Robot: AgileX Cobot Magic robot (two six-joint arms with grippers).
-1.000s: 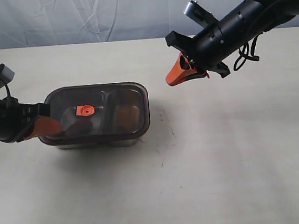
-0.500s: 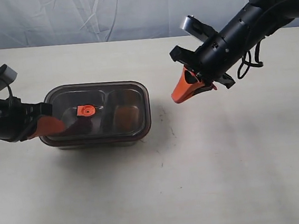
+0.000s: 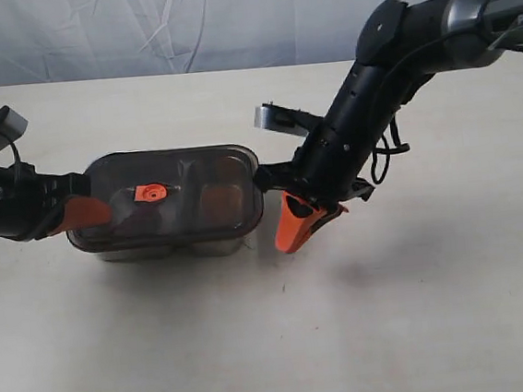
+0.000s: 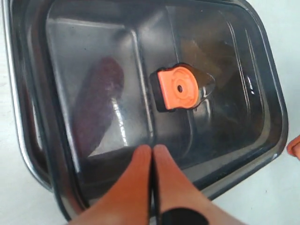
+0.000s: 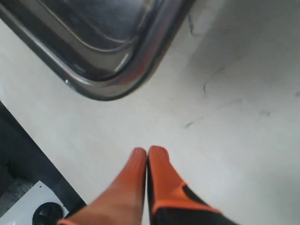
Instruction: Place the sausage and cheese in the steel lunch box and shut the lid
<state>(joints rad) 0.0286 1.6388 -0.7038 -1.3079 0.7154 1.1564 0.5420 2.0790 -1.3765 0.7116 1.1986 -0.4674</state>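
Under the closed left pincer point(image 4: 152, 150) the lid point(image 4: 234, 93) covers the steel lunch box point(image 3: 169, 250) — sausage point(image 4: 101, 103) and cheese point(image 3: 220, 200) inside — so probably only pressing-down remains, closed right pincer point(image 5: 146, 151) alongside.

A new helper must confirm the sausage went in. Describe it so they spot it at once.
Find the steel lunch box, the largest thing there, under its dark translucent lid. Through the lid, at the end by the left pincer, lies the sausage: a dark-red oblong, unlike the yellow-orange cheese at the other end.
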